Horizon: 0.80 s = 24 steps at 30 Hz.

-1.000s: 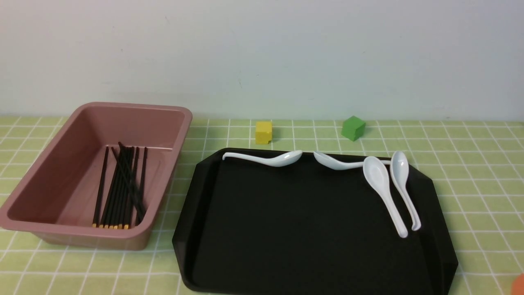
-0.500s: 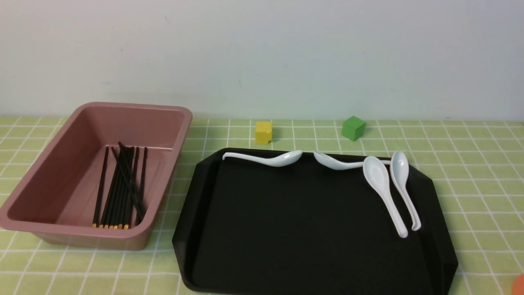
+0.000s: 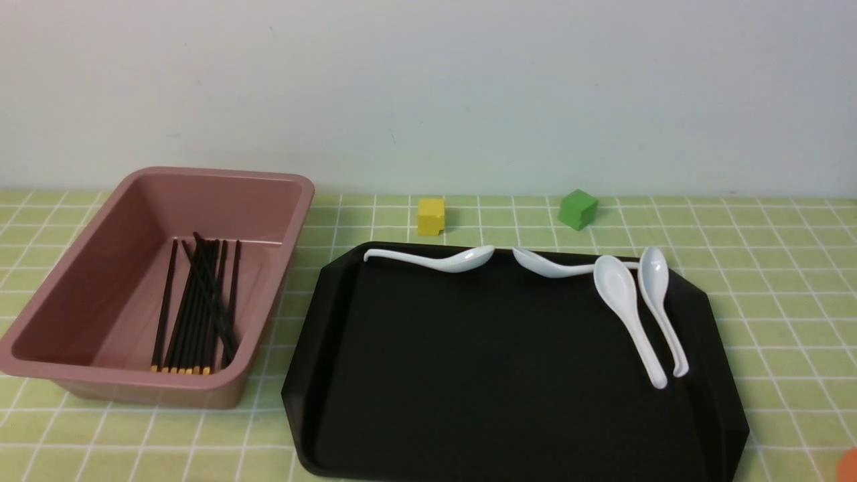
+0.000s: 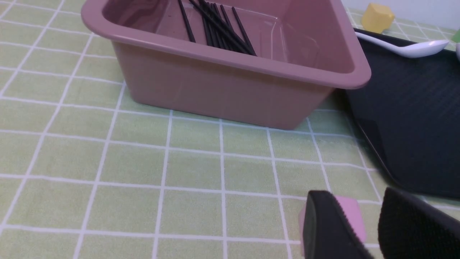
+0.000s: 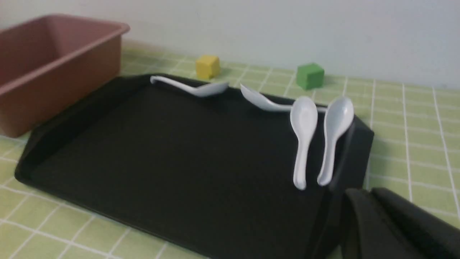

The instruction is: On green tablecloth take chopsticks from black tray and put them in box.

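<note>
The chopsticks (image 3: 197, 308), black with yellow tips, lie in a bundle inside the pink box (image 3: 87, 375) at the left on the green tablecloth (image 3: 770, 268). The black tray (image 3: 469, 368) to its right holds no chopsticks. Neither gripper shows in the front view. In the left wrist view my left gripper (image 4: 363, 208) is open and empty, low over the cloth in front of the box (image 4: 222, 86) with the chopsticks (image 4: 215, 28) in it. In the right wrist view my right gripper (image 5: 366, 196) is shut and empty beside the tray's (image 5: 179, 154) near right corner.
Several white spoons (image 3: 626, 308) lie along the tray's far and right sides. A yellow cube (image 3: 431, 216) and a green cube (image 3: 578, 209) stand behind the tray. A small pink block (image 4: 350, 216) lies on the cloth by my left fingers. An orange thing (image 3: 849, 465) shows at the front right corner.
</note>
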Motion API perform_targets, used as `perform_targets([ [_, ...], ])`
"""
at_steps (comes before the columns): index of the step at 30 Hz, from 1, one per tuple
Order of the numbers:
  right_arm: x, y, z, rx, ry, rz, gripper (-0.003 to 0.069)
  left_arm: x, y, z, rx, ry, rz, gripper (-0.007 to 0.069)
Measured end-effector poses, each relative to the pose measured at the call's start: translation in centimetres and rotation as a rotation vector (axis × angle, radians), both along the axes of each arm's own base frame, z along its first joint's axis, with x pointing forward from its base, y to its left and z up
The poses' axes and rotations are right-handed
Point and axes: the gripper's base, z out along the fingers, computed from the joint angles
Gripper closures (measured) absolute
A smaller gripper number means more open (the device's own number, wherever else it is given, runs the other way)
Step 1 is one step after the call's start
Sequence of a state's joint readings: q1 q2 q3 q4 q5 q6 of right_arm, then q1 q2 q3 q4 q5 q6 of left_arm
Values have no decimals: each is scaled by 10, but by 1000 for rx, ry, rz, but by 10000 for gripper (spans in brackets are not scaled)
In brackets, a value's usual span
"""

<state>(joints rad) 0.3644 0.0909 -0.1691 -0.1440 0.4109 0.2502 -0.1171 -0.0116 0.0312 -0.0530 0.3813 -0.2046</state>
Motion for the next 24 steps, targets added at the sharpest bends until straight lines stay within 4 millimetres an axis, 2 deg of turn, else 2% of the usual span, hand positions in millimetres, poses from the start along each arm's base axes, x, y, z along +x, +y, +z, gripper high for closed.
perform_targets([
  [8, -2, -12, -27, 4, 63, -213, 591, 0, 0, 0, 0, 0, 0, 386],
  [13, -4, -16, -37, 6, 74, -300, 585, 0, 0, 0, 0, 0, 0, 386],
  [17, -3, -18, -54, -1, 115, -330, 578, 0, 0, 0, 0, 0, 0, 386],
  [24, 0, -17, -53, 10, 62, -323, 573, 0, 0, 0, 0, 0, 0, 386],
])
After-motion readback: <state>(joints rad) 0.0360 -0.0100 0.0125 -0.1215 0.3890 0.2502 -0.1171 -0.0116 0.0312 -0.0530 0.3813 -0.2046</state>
